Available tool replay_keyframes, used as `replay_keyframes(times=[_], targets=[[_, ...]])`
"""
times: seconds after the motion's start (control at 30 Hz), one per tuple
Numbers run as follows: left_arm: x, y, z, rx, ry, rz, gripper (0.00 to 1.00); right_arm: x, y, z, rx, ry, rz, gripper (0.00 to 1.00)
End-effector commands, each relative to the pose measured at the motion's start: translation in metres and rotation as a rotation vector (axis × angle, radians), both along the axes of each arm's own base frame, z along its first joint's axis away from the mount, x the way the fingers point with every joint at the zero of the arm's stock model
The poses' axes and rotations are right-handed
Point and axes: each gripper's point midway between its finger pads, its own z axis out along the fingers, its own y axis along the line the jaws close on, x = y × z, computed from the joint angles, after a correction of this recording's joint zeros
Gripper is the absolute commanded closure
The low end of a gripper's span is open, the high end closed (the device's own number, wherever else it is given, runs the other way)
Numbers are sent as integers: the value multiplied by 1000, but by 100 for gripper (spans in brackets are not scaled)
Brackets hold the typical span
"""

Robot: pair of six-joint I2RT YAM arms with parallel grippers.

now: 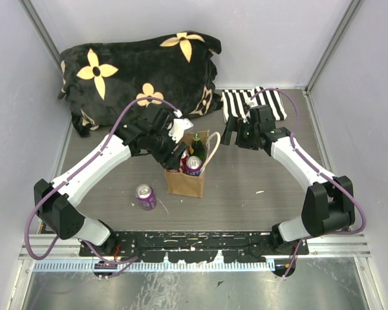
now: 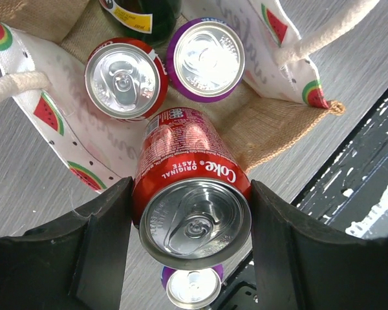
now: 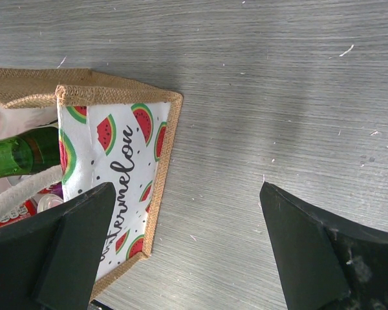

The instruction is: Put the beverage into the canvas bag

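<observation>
The tan canvas bag (image 1: 184,184) stands upright mid-table, with cream handles and watermelon-print lining (image 2: 64,142). Inside it stand a red can (image 2: 125,79), a purple can (image 2: 205,59) and a green bottle (image 2: 139,13). My left gripper (image 1: 174,152) is shut on a red Coke can (image 2: 191,187) and holds it tilted over the bag's near rim, its bottom end pointing into the opening. My right gripper (image 1: 229,135) is open and empty, just right of the bag. In the right wrist view the bag's printed side (image 3: 126,155) lies by the left finger (image 3: 77,245).
A purple can (image 1: 145,196) stands on the table left of the bag and shows below the held can (image 2: 193,287). A black flowered blanket (image 1: 142,71) fills the back left. A striped cloth (image 1: 246,103) lies at the back right. A black perforated strip (image 1: 194,248) runs along the near edge.
</observation>
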Motion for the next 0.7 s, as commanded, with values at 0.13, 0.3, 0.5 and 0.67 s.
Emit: replay_keyframes(times=[0.13,0.3,0.5,0.67], targets=[[13,-2,-11,-4,-59,20,100,6,1,26,33,-78,-5,0],[18,-11,-27,-10,-23,36,100,4,-1,25,22,-78,-6,0],[18,-12,-49,11,22,55,100,5,-1,25,19,-77,-7,0],[17,-9,-69,37,49,73,100,6,-1,25,19,-74,-6,0]])
